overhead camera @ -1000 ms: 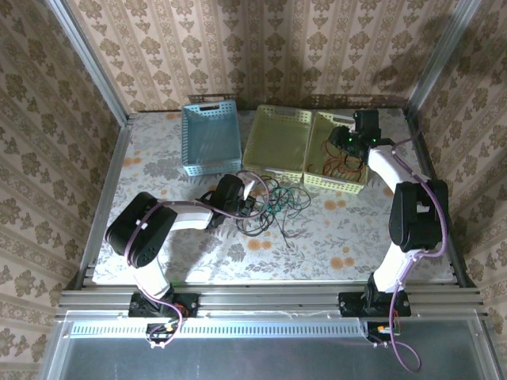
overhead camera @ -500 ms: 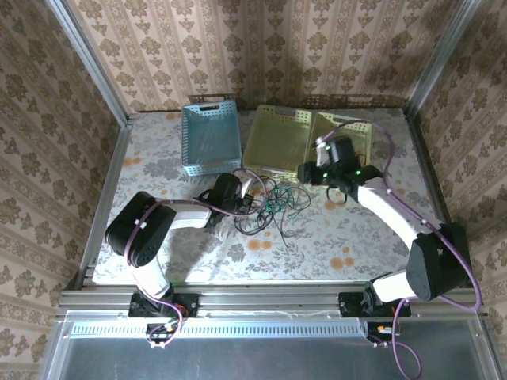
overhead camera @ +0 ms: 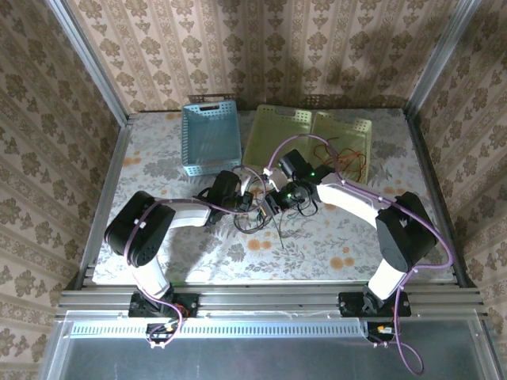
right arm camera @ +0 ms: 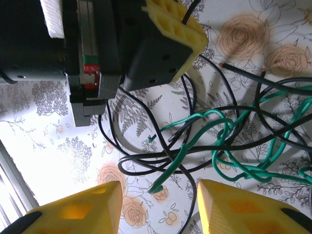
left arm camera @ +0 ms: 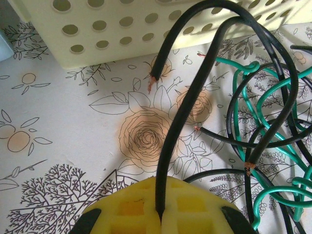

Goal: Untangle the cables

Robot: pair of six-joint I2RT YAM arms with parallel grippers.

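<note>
The cables (overhead camera: pixel 273 214) lie as a loose tangle of black and green wires on the flowered table, in front of the baskets. My left gripper (overhead camera: pixel 250 198) is at the tangle's left edge, its yellow pads (left arm camera: pixel 195 214) shut on one black cable (left arm camera: pixel 180 122) that arches up and away from them. Green loops (left arm camera: pixel 243 97) lie to its right. My right gripper (overhead camera: pixel 275 199) hovers open just above the tangle; in its wrist view a green cable end (right arm camera: pixel 161 187) lies between its fingertips (right arm camera: pixel 73 209). The left gripper's pads (right arm camera: pixel 173 29) show close above.
Three baskets stand at the back: a blue one (overhead camera: pixel 210 138), a yellow-green one (overhead camera: pixel 277 134), and a yellow one (overhead camera: pixel 360 131) holding red and dark wires (overhead camera: pixel 347 162). The yellow-green basket wall (left arm camera: pixel 146 29) is close ahead of the left gripper. Patterned walls enclose the table.
The right arm has swung from over the right yellow basket leftward and down to the tangle beside the left gripper. The left arm has kept still, holding its black cable.
</note>
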